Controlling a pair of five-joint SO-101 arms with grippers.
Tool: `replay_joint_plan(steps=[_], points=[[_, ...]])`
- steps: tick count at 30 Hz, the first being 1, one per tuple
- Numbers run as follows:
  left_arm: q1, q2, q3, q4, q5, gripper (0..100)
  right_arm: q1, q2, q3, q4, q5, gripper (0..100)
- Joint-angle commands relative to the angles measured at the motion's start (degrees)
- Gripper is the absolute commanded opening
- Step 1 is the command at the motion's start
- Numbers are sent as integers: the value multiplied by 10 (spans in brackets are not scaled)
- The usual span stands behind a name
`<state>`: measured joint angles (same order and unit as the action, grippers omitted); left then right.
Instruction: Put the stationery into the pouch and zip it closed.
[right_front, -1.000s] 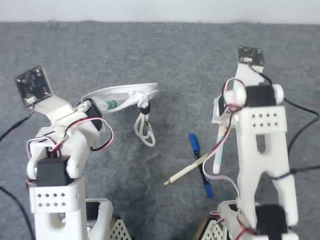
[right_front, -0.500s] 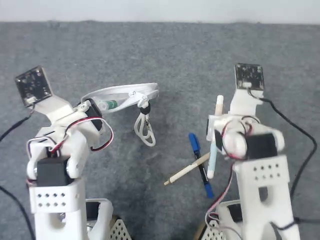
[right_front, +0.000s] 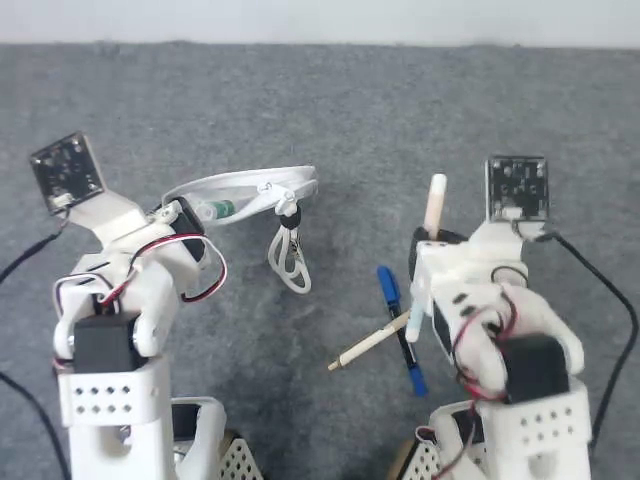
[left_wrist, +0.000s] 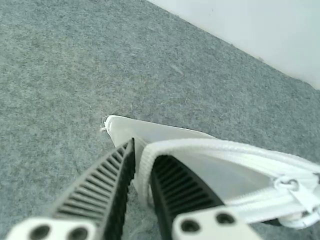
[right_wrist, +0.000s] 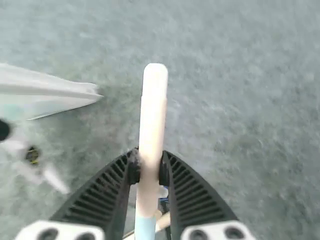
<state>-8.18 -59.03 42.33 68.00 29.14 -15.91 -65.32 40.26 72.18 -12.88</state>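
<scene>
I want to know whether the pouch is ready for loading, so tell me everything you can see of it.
The pouch is white and soft, slightly see-through, with a white zipper along its rim. It is held up above the grey table with its mouth looking open. The left gripper is shut on the zipper rim near one end. A white cord loop hangs from the zipper pull in the air. A green item shows inside.
</scene>
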Motion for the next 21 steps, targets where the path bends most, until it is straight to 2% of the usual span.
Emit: replay_joint_plan(steps=[1,5,12,21], points=[[-3,4,-3,-18,8,9,-36,-52,-5,-8,-7,6],[-3,4,-3,-18,8,9,-81,-102,-5,-15,-7,6],[-3,4,-3,-18,8,9,-164,-139,-4,-90,-6,6],[-3,4,-3,-18,8,9,-229,-138,-4,-211,-1,6]])
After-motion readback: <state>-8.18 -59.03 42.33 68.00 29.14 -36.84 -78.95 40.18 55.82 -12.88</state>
